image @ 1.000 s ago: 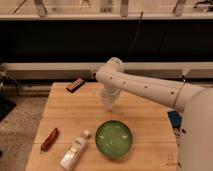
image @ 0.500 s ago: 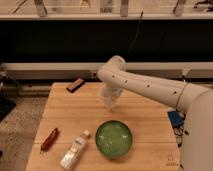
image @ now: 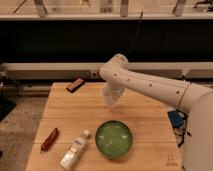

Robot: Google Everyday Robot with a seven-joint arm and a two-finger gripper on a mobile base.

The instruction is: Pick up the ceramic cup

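The ceramic cup (image: 111, 100) is small, white and slightly translucent. It sits in my gripper (image: 112, 96) over the middle of the wooden table (image: 150, 117), just behind the green bowl. The gripper hangs down from the white arm (image: 150, 85), which reaches in from the right, and it is shut on the cup. The wrist hides the cup's top. I cannot tell whether the cup's base touches the table.
A wide green bowl (image: 114, 139) stands at the front centre. A clear white-capped bottle (image: 74, 150) lies to its left, and a red-brown object (image: 49, 139) lies further left. A dark flat object (image: 76, 85) lies at the back left. A dark shelf runs behind the table.
The gripper and the cup have shifted slightly to the right together. Nothing else on the table has moved.
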